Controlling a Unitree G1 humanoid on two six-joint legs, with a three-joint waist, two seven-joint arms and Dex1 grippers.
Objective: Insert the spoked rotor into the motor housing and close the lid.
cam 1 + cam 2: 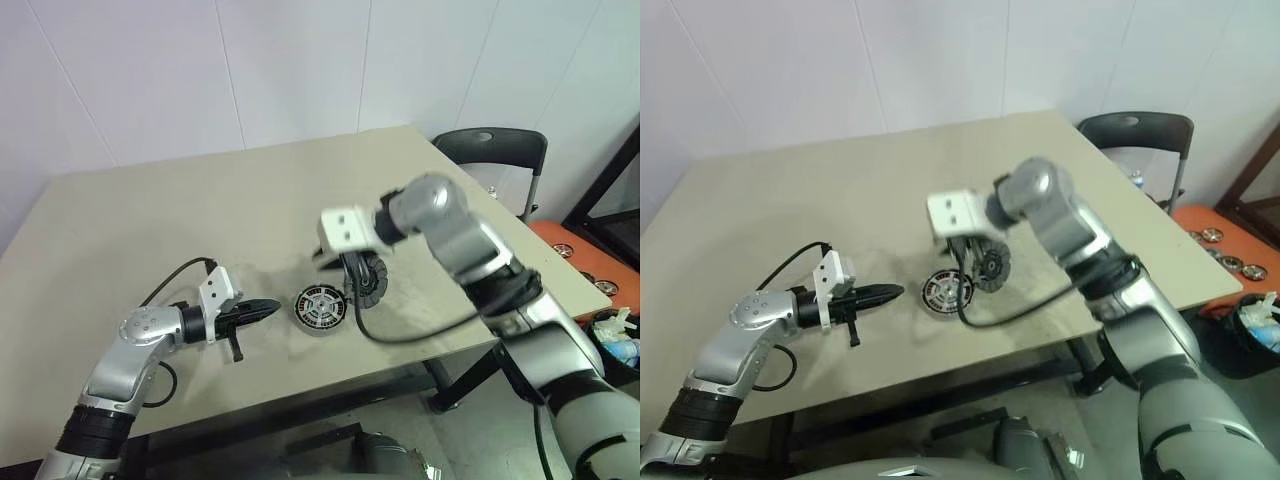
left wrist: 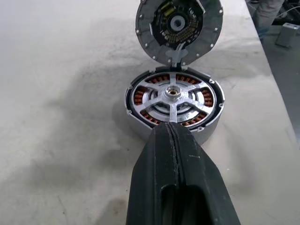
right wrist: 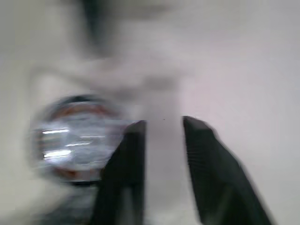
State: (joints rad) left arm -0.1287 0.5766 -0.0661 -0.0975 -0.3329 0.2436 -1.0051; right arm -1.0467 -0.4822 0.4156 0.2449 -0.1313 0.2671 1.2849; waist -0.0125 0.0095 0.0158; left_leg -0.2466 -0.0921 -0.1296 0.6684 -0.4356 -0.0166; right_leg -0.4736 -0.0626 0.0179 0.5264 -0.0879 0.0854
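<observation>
left wrist view looks down at a slant on the motor housing (image 2: 206, 131). it is a short round grey drum that sits flat on the table (image 1: 200, 220). a ring of brown copper coils runs round the inside.

the spoked rotor (image 2: 172, 92) lies in the drum. it is a shiny silver wheel with thin spokes that meet at a small hub in the middle. it looks flat and level, with the coils showing between the spokes.

the lid (image 2: 179, 23) is not on the drum. it stands up on its edge at the far side of the drum, with its low edge just at the drum's rim. its inside faces the camera, grey round the rim and dark in the middle. its top edge is cut off in this view.

the left claw (image 2: 171, 126) is closed tight with nothing in it. its tips point at the near side of the drum, very close to it. i cannot tell if they touch.

the right claw (image 3: 163, 126) hangs above the table, just beside the lid. its two black fingers (image 3: 129, 154) are apart, and bare table shows between them. that view is very blurry, so the drum is just a smeared round shape beside the fingers. from the head views i cannot tell if the claw touches the lid.

a black cable (image 1: 400, 335) loops under the right arm. a dark chair (image 1: 495, 150) stands past the far corner of the table.
</observation>
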